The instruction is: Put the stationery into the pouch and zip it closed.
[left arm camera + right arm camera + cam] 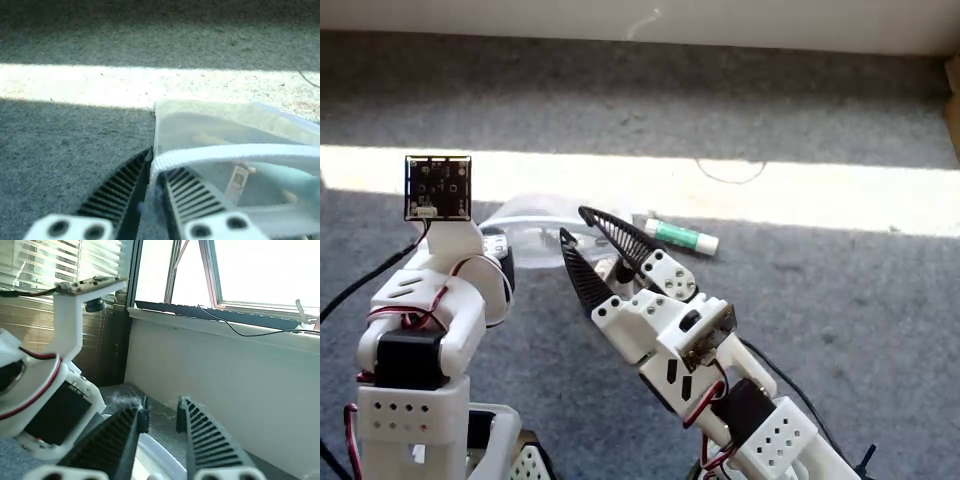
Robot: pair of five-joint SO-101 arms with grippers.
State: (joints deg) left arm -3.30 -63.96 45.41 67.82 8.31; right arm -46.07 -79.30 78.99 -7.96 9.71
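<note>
A clear pouch [225, 135] with a white zipper band lies on the grey carpet, and stationery shows through its wall. My left gripper [156, 167] is shut on the pouch's corner at the band. In the high view the pouch [535, 235] sits just right of the left gripper. My right gripper [572, 226] hovers open over the pouch's near side, tilted upward, with nothing between its fingers. The right wrist view shows the right gripper [162, 412] open, with the pouch's white rim [152, 457] below it. A green and white glue stick [680, 236] lies on the carpet right of the pouch.
A bright band of sunlight [800, 195] crosses the carpet behind the pouch, with a thin cable [730, 172] lying on it. A white wall [240, 385] under a window stands beyond. Open carpet stretches to the right of the glue stick.
</note>
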